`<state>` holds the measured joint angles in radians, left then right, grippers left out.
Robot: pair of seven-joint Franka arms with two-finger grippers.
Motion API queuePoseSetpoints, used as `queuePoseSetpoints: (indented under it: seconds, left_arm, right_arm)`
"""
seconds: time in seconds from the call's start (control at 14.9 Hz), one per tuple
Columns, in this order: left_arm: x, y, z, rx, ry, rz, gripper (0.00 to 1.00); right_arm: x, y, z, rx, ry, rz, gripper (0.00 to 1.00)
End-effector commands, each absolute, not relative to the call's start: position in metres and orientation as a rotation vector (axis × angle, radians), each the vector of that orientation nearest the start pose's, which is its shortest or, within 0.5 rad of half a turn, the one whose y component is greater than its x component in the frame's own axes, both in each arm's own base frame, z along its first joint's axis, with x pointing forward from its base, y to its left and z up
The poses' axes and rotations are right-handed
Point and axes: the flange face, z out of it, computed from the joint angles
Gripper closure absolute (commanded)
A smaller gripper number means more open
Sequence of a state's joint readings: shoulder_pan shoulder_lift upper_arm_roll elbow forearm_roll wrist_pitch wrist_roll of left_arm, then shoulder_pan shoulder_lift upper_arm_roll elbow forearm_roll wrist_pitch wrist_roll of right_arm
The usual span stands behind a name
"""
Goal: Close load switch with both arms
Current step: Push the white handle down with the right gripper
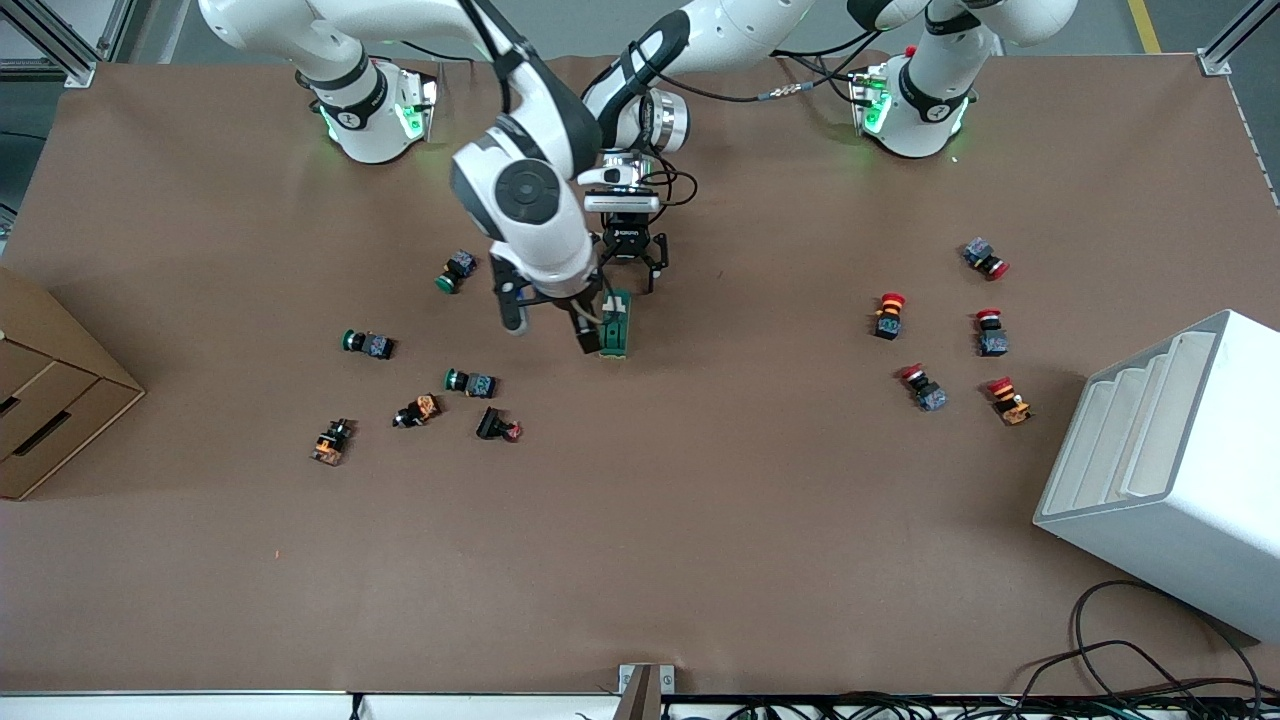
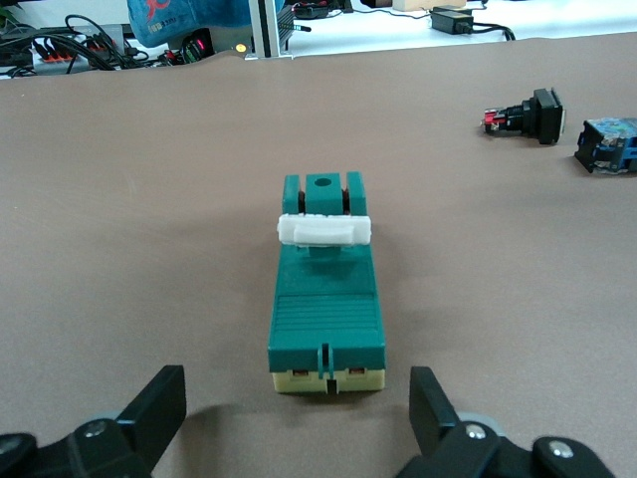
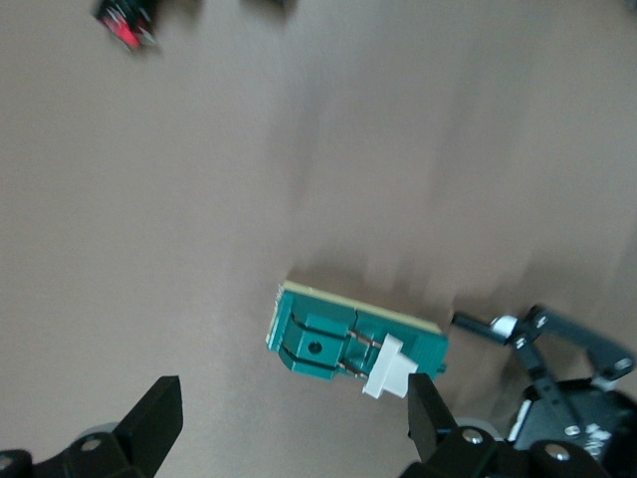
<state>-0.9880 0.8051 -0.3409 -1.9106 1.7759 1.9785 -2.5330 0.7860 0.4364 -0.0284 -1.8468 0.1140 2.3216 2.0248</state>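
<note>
The load switch (image 1: 615, 325) is a dark green block with a cream base and lies on the brown table mid-way between the arms. Its white sliding piece (image 2: 324, 230) sits across the green body. My left gripper (image 1: 630, 275) is open, low, just off the switch's end that faces the robots' bases. In the left wrist view the gripper (image 2: 297, 408) has the switch (image 2: 326, 299) straight ahead, outside the fingers. My right gripper (image 1: 548, 322) is open well above the switch. In the right wrist view one finger (image 3: 426, 408) looks close beside the white piece (image 3: 388, 368).
Green, orange and black push-buttons (image 1: 470, 382) lie toward the right arm's end. Red push-buttons (image 1: 922, 387) lie toward the left arm's end, near a white stepped box (image 1: 1170, 470). A cardboard box (image 1: 40, 390) stands at the right arm's end of the table.
</note>
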Motion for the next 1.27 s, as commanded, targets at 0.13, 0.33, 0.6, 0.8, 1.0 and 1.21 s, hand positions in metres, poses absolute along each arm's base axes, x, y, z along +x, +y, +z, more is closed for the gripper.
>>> queuePoseSetpoints:
  seconds: [0.13,0.33,0.6,0.8,1.0,1.21]
  left_arm:
    - [0.197,-0.557,0.077,-2.701,0.155,-1.621,0.01]
    - [0.197,-0.557,0.077,-2.701,0.153,-1.619,0.01]
    - [0.199,-0.557,0.077,-2.701,0.147,-1.619,0.01]
    - [0.199,-0.556,0.077,-2.7,0.146,-1.618,0.01]
    - [0.197,-0.556,0.076,-2.702,0.15,-1.616,0.01]
    - [0.199,-0.555,0.076,-2.699,0.149,-1.616,0.01]
  right_arm:
    - [0.448,0.463,0.247,-2.401,1.952,0.09,0.0]
    - [0.437,0.463,0.239,-2.411,1.968,0.093,0.0]
    - [0.426,0.467,0.232,-2.436,1.955,0.091,0.0]
    - [0.428,0.468,0.227,-2.411,1.928,0.07,0.0]
    - [0.428,0.467,0.221,-2.396,1.918,0.061,0.0]
    - [0.426,0.47,0.211,-2.402,1.909,0.055,0.0]
